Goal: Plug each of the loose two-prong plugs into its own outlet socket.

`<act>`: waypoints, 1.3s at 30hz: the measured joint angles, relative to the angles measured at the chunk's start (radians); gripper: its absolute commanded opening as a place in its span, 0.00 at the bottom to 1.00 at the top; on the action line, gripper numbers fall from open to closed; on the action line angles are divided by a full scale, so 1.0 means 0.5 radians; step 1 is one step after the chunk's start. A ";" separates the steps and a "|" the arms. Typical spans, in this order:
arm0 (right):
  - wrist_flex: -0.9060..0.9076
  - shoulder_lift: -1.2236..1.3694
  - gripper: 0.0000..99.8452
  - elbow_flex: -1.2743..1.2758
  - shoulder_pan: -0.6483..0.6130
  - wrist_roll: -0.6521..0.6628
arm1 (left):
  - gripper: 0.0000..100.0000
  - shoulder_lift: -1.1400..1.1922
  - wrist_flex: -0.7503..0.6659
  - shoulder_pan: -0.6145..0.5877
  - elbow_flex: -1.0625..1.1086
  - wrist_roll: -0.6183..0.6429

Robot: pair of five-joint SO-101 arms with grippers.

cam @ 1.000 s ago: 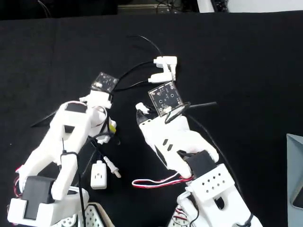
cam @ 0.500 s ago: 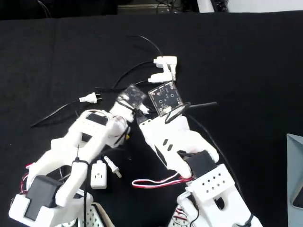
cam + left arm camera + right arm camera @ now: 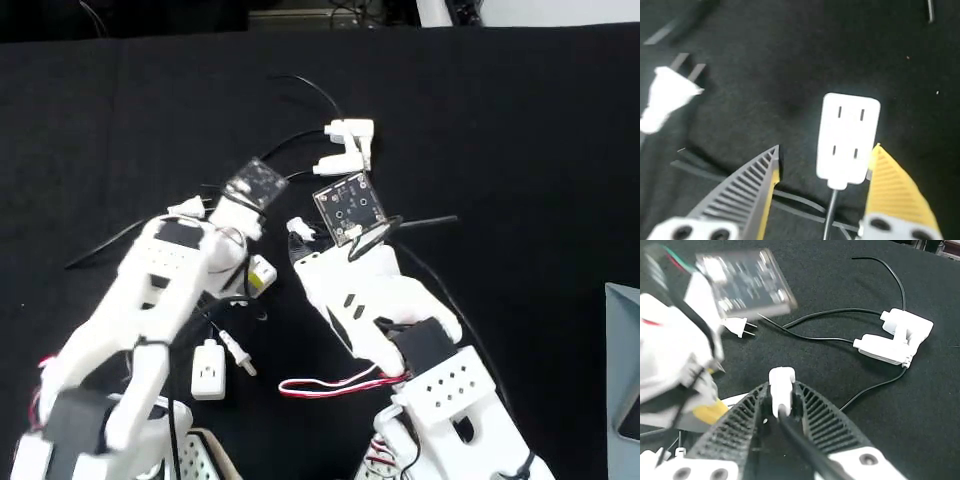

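In the left wrist view my left gripper (image 3: 825,149) is open, its yellow-faced fingers (image 3: 890,185) on either side of a white outlet socket (image 3: 847,135) lying face up on the black cloth, not touching it. A loose two-prong plug (image 3: 665,97) lies off to one side. My right gripper (image 3: 781,390) is shut on a white plug (image 3: 781,382), held well above the cloth near the table's middle (image 3: 298,235). Another loose plug (image 3: 737,327) lies beyond it. The outlet socket (image 3: 208,368) with the plug (image 3: 238,352) beside it lies near the left arm's base.
A white socket block with plugs in it (image 3: 348,145) and black cords sits at the back centre. The two arms stand close together mid-table. A grey-blue object (image 3: 625,370) is at the right edge. Black cords trail across the cloth (image 3: 520,120).
The left arm swung right toward the table's middle, then drew back a little to the left. The right arm kept still with its plug.
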 measured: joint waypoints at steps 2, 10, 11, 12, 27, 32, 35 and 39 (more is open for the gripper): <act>0.003 0.000 0.01 0.000 0.000 0.000 | 0.28 -0.175 0.104 -0.040 -0.009 0.003; -0.046 0.288 0.01 0.000 -0.098 0.000 | 0.28 -1.071 0.288 -0.304 0.160 0.270; -0.083 0.356 0.01 0.000 -0.101 0.000 | 0.28 -1.163 0.288 -0.356 0.215 0.322; -0.123 0.420 0.01 0.000 -0.104 0.000 | 0.28 -1.243 0.288 -0.408 0.279 0.374; -0.460 1.016 0.01 -0.055 -0.267 0.000 | 0.28 -1.814 -0.147 -0.918 1.120 0.773; -0.460 1.237 0.01 -0.206 -0.270 0.018 | 0.28 -1.826 -0.163 -0.930 1.135 0.783; -0.460 1.366 0.01 -0.279 -0.270 0.083 | 0.28 -1.826 -0.163 -0.930 1.135 0.783; -0.460 1.458 0.01 -0.328 -0.270 0.098 | 0.28 -1.826 -0.163 -0.930 1.138 0.783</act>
